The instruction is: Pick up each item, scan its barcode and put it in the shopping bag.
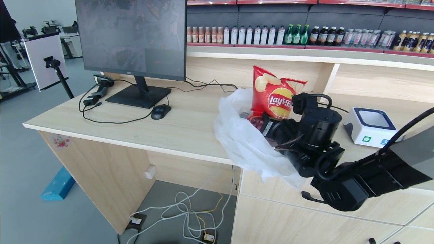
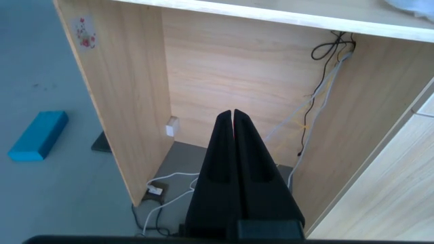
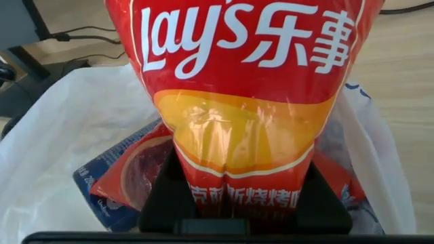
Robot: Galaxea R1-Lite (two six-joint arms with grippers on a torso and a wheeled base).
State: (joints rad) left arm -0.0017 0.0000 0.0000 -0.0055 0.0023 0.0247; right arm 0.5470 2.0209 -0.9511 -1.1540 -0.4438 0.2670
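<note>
Red chip bag (image 1: 273, 95) upright in mouth of open white shopping bag (image 1: 244, 142), dark-red packet (image 3: 129, 179) lying inside

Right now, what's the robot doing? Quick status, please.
Right gripper shut on the chip bag, upright over the open shopping bag. Left gripper shut, empty, down by the desk. One packet already inside; nothing blocking.

Light wooden counter (image 1: 176, 128), grey floor (image 1: 23, 162), stocked drink shelves (image 1: 305, 35) behind.
</note>
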